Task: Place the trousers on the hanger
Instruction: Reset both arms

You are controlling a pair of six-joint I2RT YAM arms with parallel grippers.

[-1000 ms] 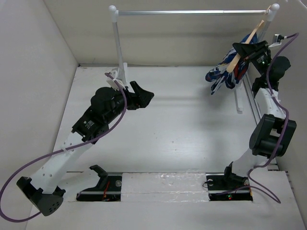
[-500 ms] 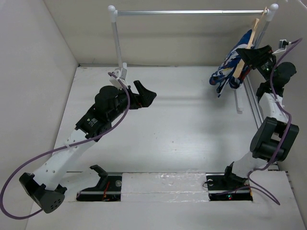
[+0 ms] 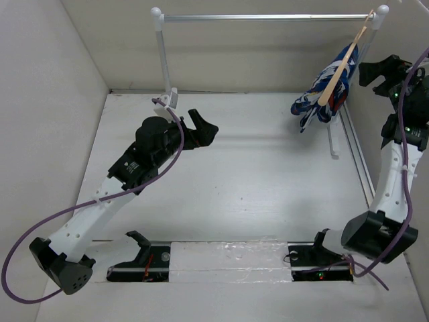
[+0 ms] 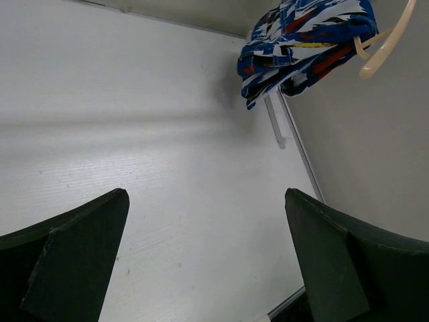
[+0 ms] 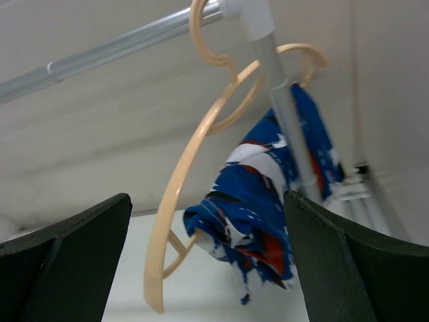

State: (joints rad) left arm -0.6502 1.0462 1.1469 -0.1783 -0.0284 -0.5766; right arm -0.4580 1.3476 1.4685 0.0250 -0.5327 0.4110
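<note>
Black right gripper point(image 3: 377, 68), upper right of the overhead view, gapes wide and empty near the trousers point(image 3: 330, 95). These drape over the tan hanger point(image 3: 341, 66), hooked on the silver rail point(image 3: 268, 17). Left gripper point(image 3: 203, 129), centre left, also stands wide, holding nothing.

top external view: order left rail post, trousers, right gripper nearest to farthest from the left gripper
1. left rail post, just behind the left gripper
2. trousers, hanging high at far right
3. right gripper, beyond them, farthest right

Left hand point(image 4: 204, 196) and right hand point(image 5: 207, 196) gape wide, empty.
</note>
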